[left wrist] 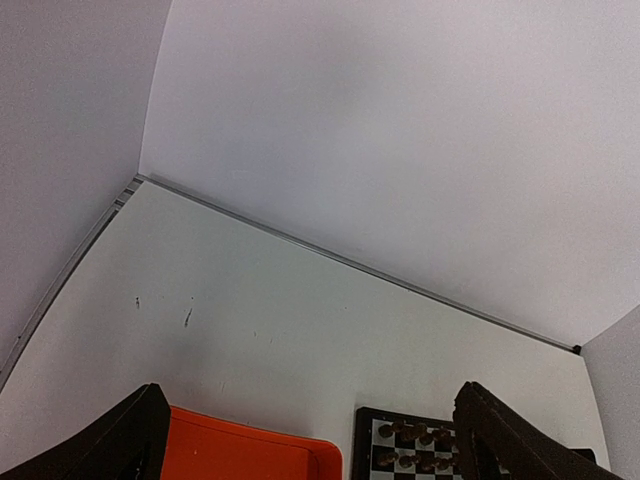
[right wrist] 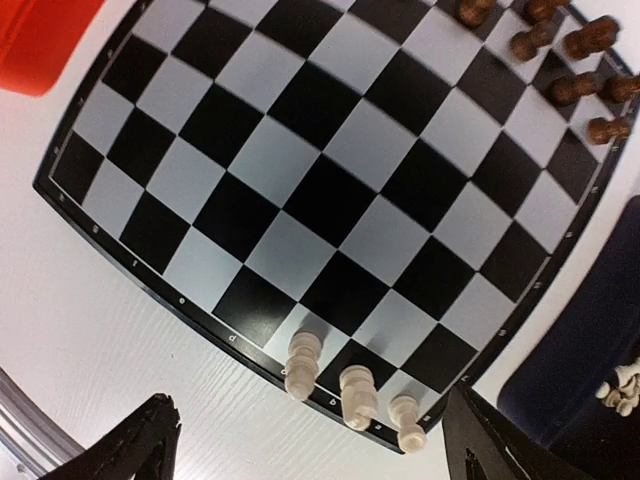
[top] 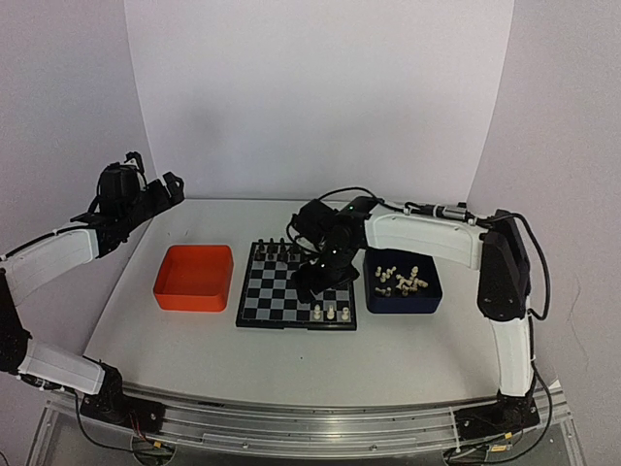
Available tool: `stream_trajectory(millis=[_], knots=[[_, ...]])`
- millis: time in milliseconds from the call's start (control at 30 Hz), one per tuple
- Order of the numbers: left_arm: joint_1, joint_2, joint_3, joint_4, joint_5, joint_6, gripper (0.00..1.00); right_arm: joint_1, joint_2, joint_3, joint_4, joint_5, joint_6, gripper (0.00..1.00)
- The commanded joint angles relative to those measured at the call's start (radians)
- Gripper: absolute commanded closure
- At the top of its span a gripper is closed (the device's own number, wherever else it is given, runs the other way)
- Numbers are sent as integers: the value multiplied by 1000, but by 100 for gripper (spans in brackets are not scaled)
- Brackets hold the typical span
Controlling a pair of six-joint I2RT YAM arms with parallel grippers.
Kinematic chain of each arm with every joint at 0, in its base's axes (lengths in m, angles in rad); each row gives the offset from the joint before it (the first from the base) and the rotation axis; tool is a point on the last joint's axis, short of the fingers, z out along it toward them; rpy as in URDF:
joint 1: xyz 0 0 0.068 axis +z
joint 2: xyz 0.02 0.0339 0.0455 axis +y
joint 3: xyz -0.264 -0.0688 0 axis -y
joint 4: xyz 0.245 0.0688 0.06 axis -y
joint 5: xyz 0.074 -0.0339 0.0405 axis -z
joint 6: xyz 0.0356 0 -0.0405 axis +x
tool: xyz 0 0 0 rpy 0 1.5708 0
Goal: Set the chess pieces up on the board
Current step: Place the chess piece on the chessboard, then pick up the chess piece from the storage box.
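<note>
- The right gripper [right wrist: 310,395] is nearest to its wrist camera. Its two dark fingers stand wide apart at the lower corners of that view, released, with nothing between them.
- It hovers over the near right part of the small square chessboard [right wrist: 330,200], which has black and silvery-grey checks and a black rim.
- Three tiny cream-white chess pieces [right wrist: 358,395] stand upright side by side on the board's near edge row, towards its right corner.
- The other cream-white ones lie in a loose heap in the dark blue tray [top: 433,291], just beside the board on its right.
- Small dark brown pieces [right wrist: 560,60] fill part of the far rows.
- I judge that one placing is finished and most of the white set is not yet on the board.
- The next move calls for a reach to the blue tray and a fine pinch on one small piece, without pushing its neighbours.
- The left gripper [left wrist: 312,387] is also spread open and empty, raised well apart from the board, near the bright orange plastic tray [top: 194,277].
- Everything rests on a white table [top: 291,359], with a plain white backdrop [top: 320,97] behind.
</note>
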Motion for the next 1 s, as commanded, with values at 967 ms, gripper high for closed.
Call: stream_trajectory(millis=[967], knots=[[-3,67,19,54,-106,-55,0,-507,-53,-61,-125,-13,-595,35]])
